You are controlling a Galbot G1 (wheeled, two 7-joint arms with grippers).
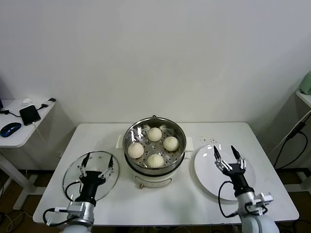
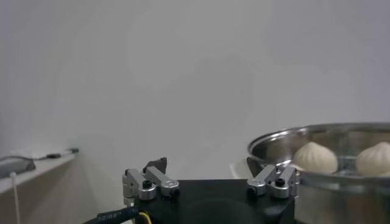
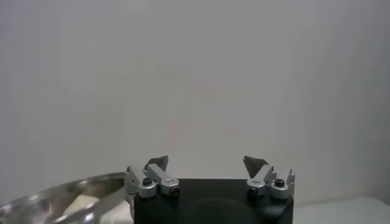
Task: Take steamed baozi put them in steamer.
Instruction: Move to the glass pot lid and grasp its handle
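Stainless-steel round steamer [image 1: 154, 148] holds all four cream-white domed baozi [image 1: 154, 134]; your left wrist view catches only two. Left gripper [image 1: 97, 162] over the round glass lid [image 1: 70, 178], right gripper [image 1: 227, 154] over the flat white plate [image 1: 206, 167], both spread wide, empty. White table [image 1: 170, 206], pale wall.

plain white wall [image 1: 155, 58] behind a white table [image 1: 97, 138], small side desk [image 1: 24, 131] at 9 o'clock with a mouse [image 1: 10, 129] and phone [image 1: 30, 114] on it
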